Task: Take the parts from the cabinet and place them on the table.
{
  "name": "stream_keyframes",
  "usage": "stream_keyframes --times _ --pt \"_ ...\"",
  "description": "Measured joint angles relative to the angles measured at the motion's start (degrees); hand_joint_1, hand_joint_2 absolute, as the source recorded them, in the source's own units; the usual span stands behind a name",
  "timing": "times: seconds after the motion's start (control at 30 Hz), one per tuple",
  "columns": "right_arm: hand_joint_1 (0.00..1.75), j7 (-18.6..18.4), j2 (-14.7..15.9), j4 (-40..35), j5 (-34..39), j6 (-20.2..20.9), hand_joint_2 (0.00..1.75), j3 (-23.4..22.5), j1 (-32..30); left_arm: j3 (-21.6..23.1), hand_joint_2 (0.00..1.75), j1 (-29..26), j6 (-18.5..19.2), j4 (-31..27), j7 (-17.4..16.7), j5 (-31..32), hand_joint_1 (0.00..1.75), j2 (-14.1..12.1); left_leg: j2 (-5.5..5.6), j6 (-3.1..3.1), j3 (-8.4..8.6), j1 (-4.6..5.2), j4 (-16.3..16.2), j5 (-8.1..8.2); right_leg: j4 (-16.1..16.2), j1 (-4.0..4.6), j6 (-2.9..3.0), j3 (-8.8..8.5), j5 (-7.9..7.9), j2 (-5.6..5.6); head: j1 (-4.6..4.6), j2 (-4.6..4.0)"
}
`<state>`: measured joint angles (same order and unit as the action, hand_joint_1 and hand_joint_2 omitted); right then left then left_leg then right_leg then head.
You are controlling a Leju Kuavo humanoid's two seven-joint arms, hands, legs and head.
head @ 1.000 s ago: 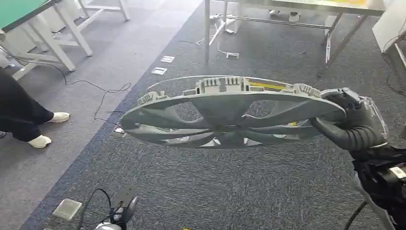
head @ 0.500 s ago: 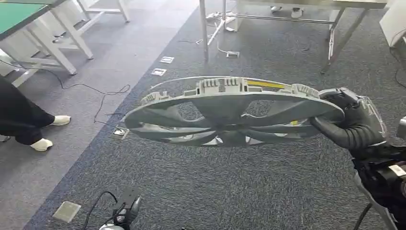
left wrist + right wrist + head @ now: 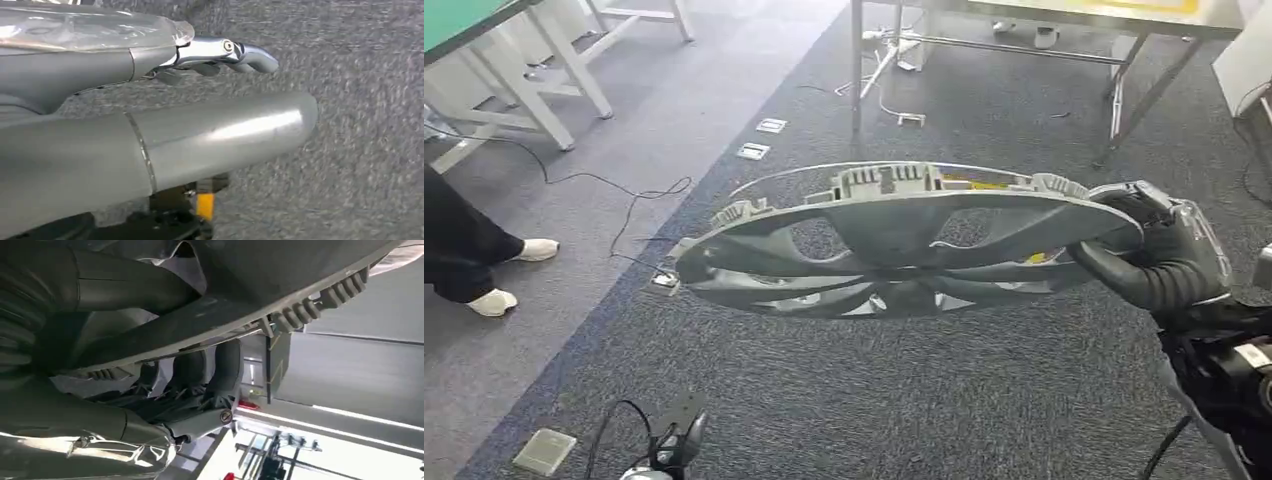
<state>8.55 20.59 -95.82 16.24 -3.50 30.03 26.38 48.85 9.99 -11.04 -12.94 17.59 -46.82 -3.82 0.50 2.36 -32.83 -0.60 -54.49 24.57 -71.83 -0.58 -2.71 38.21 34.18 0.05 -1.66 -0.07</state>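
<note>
Grey carpet [image 3: 904, 390] covers the floor beneath the robot. Nearest, the left hand [image 3: 150, 120] hangs over the carpet, fingers stretched out and grasping nothing. At mid height the right hand [image 3: 1159, 255] clamps the rim of a large grey wheel cover [image 3: 894, 240], carried almost flat in the air, well above the floor. Further off, a person's legs [image 3: 469, 250] stand at the left edge, and a metal-legged table [image 3: 1024, 20] stands at the back.

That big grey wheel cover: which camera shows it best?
The head view: the whole wheel cover shows there, held at its rim by the right hand. The right wrist view catches just its rim up close; the left wrist view faces carpet.
</note>
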Motion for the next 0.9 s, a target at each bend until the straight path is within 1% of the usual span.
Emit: stream_keyframes --times 0.03,0.07,0.1,0.13,0.17,0.2,0.23,0.27,0.3,0.33,0.37,0.4,0.43,0.47,0.5,0.53,0.57,0.6,0.63,0.67,0.7,0.73,0.77,0.8,0.83,0.87,0.9 --pt "1.75 0.0 0.0 0.0 0.0 0.0 1.75 0.1 -0.2 0.0 0.00 0.0 0.0 0.0 0.0 0.0 0.00 0.0 0.04 0.02 0.45 0.00 0.0 0.39 -2.7 -0.01 -0.14 2.00 0.02 -0.01 0.00 0.00" --pt "1.75 0.0 0.0 0.0 0.0 0.0 1.75 0.1 -0.3 0.0 0.00 -0.1 0.0 0.0 0.0 0.0 0.00 0.0 0.17 0.01 1.11 -0.01 -0.1 0.85 -2.2 -0.02 -0.21 2.44 -1.72 -0.01 0.06 0.00" --pt "1.75 0.0 0.0 0.0 0.0 0.0 1.75 0.1 -0.3 0.0 0.00 -0.2 0.0 0.0 0.0 0.0 0.00 0.1 0.30 -0.11 1.80 -0.04 -0.1 1.36 0.9 -0.04 -0.15 1.65 -4.51 -0.02 0.22 0.00" --pt "1.75 -0.1 0.0 0.0 0.0 0.0 1.75 0.1 -0.3 0.0 0.00 -0.2 0.0 0.0 0.0 0.0 0.00 0.2 0.46 -0.29 2.58 -0.10 -0.2 1.92 5.4 -0.06 -0.03 -0.07 -7.89 -0.02 0.26 0.00" --pt "1.75 0.0 0.0 0.0 0.0 0.0 1.75 0.0 -0.2 0.0 0.00 -0.2 0.0 0.0 0.0 0.0 0.00 0.2 0.59 -0.52 3.36 -0.10 -0.3 2.54 11.1 -0.06 0.18 -2.07 -11.50 -0.03 0.41 0.00" --pt "1.75 0.0 0.0 0.1 0.0 0.0 1.75 0.0 -0.2 0.0 0.00 -0.2 0.0 0.0 0.0 0.0 0.00 0.2 0.62 -0.76 3.63 -0.11 -0.2 2.95 13.0 0.04 0.36 -3.07 -11.29 0.05 0.50 0.00" --pt "1.75 -0.1 0.0 0.2 0.0 0.0 1.75 0.0 0.0 0.0 0.00 0.0 0.0 0.0 0.0 0.0 0.00 0.2 0.70 -1.10 3.40 0.23 -0.6 3.16 14.3 0.44 0.52 -4.22 -11.13 0.10 0.66 0.00" --pt "1.75 0.0 0.0 0.2 0.0 0.0 1.75 0.0 0.0 0.0 0.00 0.0 0.0 0.0 0.0 0.0 0.00 0.2 0.65 -1.27 2.99 0.21 -0.6 3.15 15.3 0.37 1.13 -4.60 -9.94 -0.05 0.55 0.00" --pt "1.75 0.0 0.0 0.2 0.0 0.0 1.75 0.0 -0.1 0.0 0.00 -0.1 0.0 0.0 0.0 0.0 0.00 0.2 0.60 -1.33 2.97 0.15 -0.3 3.15 15.2 0.48 1.27 -4.37 -9.92 0.04 0.37 0.00" --pt "1.75 0.0 0.0 0.2 0.0 0.0 1.75 0.0 -0.1 0.0 0.00 -0.1 0.0 0.0 0.0 0.0 0.00 0.2 0.58 -1.58 3.18 0.17 0.0 3.24 15.3 0.52 1.59 -4.42 -9.71 0.07 0.33 0.00" --pt "1.75 0.0 0.0 0.1 0.0 0.0 1.75 0.0 0.0 0.0 0.00 0.0 0.0 0.0 0.0 0.0 0.00 0.2 0.61 -2.04 3.67 0.36 -0.1 3.60 15.9 0.07 1.94 -5.22 -9.56 -0.01 0.31 0.00" --pt "1.75 -0.1 0.0 0.2 -0.1 0.0 1.75 -0.1 0.0 0.0 0.00 -0.1 0.0 0.0 0.0 0.0 0.00 0.2 0.34 -2.27 3.61 0.22 -1.0 4.19 16.3 -0.17 2.20 -6.02 -9.39 -0.07 0.35 0.00" --pt "1.75 -0.1 0.0 0.2 -0.1 0.0 1.75 0.0 0.2 0.0 0.00 0.0 0.0 0.0 0.0 0.0 0.00 0.2 0.16 -2.59 1.67 0.23 -4.6 5.50 16.4 -0.24 2.62 -6.36 -9.11 -0.15 0.13 0.00" --pt "1.75 0.0 -0.1 0.2 0.0 0.0 1.75 0.0 0.3 0.0 0.00 0.1 0.0 0.0 0.0 0.0 0.00 0.2 0.10 -2.84 -1.49 0.15 -9.8 7.09 16.4 -0.24 2.87 -6.52 -8.92 -0.17 -0.09 0.00" --pt "1.75 0.0 -0.2 0.2 0.0 0.0 1.75 0.0 0.3 -0.1 0.00 0.1 0.0 0.0 0.0 0.0 0.00 0.2 0.08 -3.00 -4.85 0.07 -14.8 8.22 16.4 -0.22 2.94 -6.79 -8.62 -0.16 -0.24 0.00" --pt "1.75 0.0 -0.3 0.2 0.0 0.0 1.75 0.0 0.2 -0.1 0.00 -0.1 0.0 0.0 0.0 0.0 0.00 0.2 0.06 -3.01 -7.63 0.06 -18.2 8.30 16.4 -0.22 2.95 -7.16 -8.21 -0.11 -0.26 0.00" --pt "1.75 0.0 -0.3 0.2 0.0 0.0 1.75 0.0 0.1 -0.1 0.00 -0.2 0.0 0.0 0.0 0.0 0.00 0.2 0.04 -2.96 -8.99 0.04 -18.7 7.12 16.4 -0.23 2.91 -7.71 -7.79 -0.06 -0.39 0.00" --pt "1.75 -0.1 -0.3 0.3 0.0 0.0 1.75 0.0 -0.1 -0.1 0.00 -0.3 0.0 0.0 0.0 0.0 0.00 0.2 0.02 -2.85 -8.97 0.01 -16.7 4.57 16.4 -0.23 2.85 -8.40 -7.31 -0.02 -0.55 0.00" --pt "1.75 -0.1 -0.3 0.4 0.0 0.0 1.75 0.1 -0.1 -0.1 0.00 -0.4 0.0 0.0 0.0 0.0 0.00 0.2 0.01 -2.67 -7.99 0.01 -12.8 1.31 16.4 -0.24 2.79 -9.12 -6.78 0.00 -0.57 0.00" --pt "1.75 -0.1 -0.3 0.4 0.0 0.0 1.75 0.1 0.0 -0.1 0.00 -0.3 0.0 0.0 0.0 0.0 0.00 0.1 0.00 -2.44 -6.27 0.02 -7.1 -2.71 16.4 -0.25 2.62 -10.00 -6.18 0.00 -0.72 0.00" --pt "1.75 0.0 -0.4 0.4 0.0 0.0 1.75 0.0 0.0 -0.1 0.00 -0.4 0.0 0.0 0.0 0.0 0.00 0.0 -0.04 -2.12 -5.15 0.06 -2.7 -4.75 16.5 -0.25 2.37 -10.47 -5.57 -0.03 -0.85 0.00" --pt "1.75 0.0 -0.3 0.3 0.0 0.0 1.75 0.0 0.2 -0.1 0.00 -0.3 0.0 0.0 0.0 0.0 0.00 0.0 -0.01 -1.92 -3.92 0.58 -2.5 -3.30 16.6 0.20 1.85 -10.58 -5.17 0.13 -0.70 0.00" --pt "1.75 0.0 -0.4 0.3 0.0 0.0 1.75 0.1 0.3 -0.1 0.00 -0.1 0.0 0.0 0.0 0.0 0.00 0.0 -0.07 -1.49 -3.52 0.56 -1.2 -2.51 16.6 0.09 1.56 -10.62 -4.91 0.19 -0.72 0.00" --pt "1.75 0.0 -0.5 0.3 0.0 0.0 1.75 0.1 0.3 -0.1 0.00 -0.2 0.1 0.0 0.0 0.0 0.00 0.0 -0.04 -1.35 -3.53 0.60 -1.1 -2.47 17.1 0.11 1.36 -11.11 -5.04 0.16 -0.55 0.00" --pt "1.75 0.0 -0.5 0.3 0.0 0.0 1.75 0.1 0.2 -0.1 0.00 -0.2 0.1 0.0 0.0 0.0 0.00 0.0 -0.05 -0.82 -3.25 0.43 -0.7 -2.08 16.7 0.18 0.90 -11.33 -5.42 0.24 -0.57 0.00" --pt "1.75 0.0 -0.5 0.3 0.0 0.0 1.75 0.1 0.3 -0.1 0.00 -0.2 0.1 0.0 0.0 0.0 0.00 0.0 0.10 -0.51 -2.53 0.34 -0.5 -1.86 16.8 0.13 0.54 -11.82 -5.02 0.22 -0.52 0.00" --pt "1.75 0.0 -0.5 0.3 0.0 0.0 1.75 0.0 0.2 -0.1 0.00 -0.4 0.1 0.0 0.1 0.0 0.00 0.1 0.13 -0.17 -1.57 0.18 0.0 -1.58 15.4 -0.06 0.36 -11.16 -4.40 0.11 -0.33 0.00"
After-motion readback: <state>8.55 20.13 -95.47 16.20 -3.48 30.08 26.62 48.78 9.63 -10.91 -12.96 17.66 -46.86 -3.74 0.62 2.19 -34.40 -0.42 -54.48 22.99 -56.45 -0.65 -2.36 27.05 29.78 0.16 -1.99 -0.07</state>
